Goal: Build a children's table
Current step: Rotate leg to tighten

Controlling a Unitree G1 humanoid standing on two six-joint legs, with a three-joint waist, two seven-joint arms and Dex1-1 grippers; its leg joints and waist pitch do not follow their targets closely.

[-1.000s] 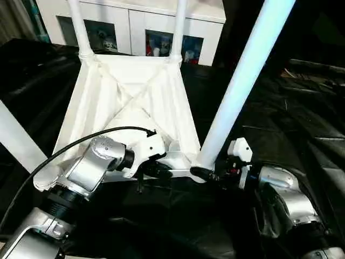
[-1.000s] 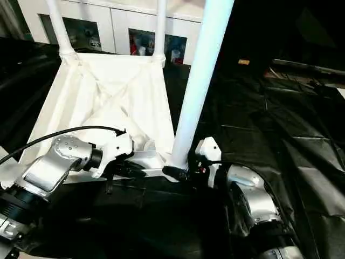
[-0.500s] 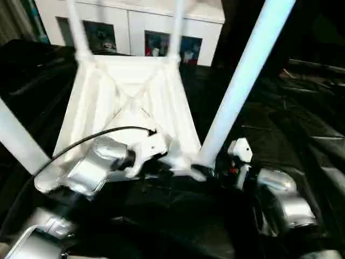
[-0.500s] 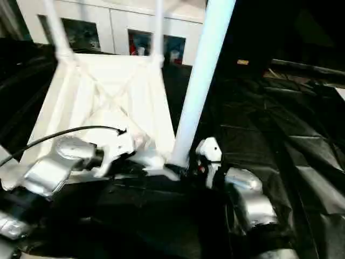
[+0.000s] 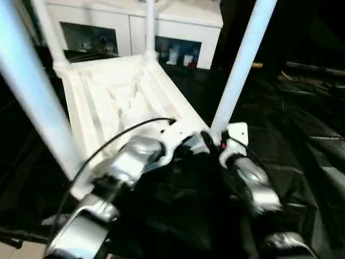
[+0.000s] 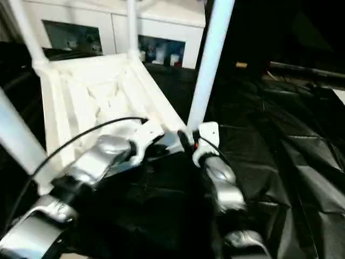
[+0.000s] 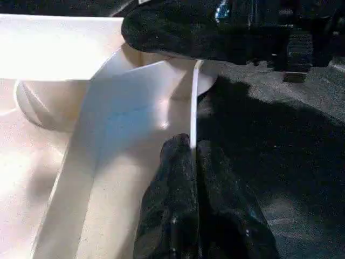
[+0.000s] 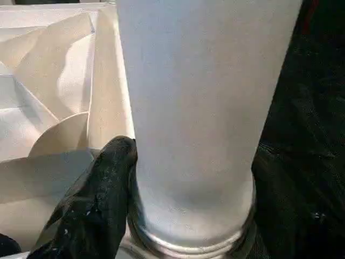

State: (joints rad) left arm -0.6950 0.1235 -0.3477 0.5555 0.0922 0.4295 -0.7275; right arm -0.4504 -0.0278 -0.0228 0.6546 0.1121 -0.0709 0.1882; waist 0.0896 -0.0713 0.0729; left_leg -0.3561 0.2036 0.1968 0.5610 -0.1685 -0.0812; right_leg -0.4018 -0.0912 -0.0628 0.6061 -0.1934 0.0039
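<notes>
Between the right claw's (image 5: 211, 141) fingers, the near leg's (image 8: 199, 108) base is being clamped. The upturned table (image 5: 116, 97) is lying ahead, its thin rim (image 7: 192, 105) being pinched by the left claw (image 7: 193, 156). Light, stiff, slippery plastic is judged best gripped low, near sockets.

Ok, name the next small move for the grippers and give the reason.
Probably let go. The children's table lies upside down on the black cloth with four legs up. The left gripper pinches its near rim, and the right gripper sits at the base of the near right leg, which looks seated.
</notes>
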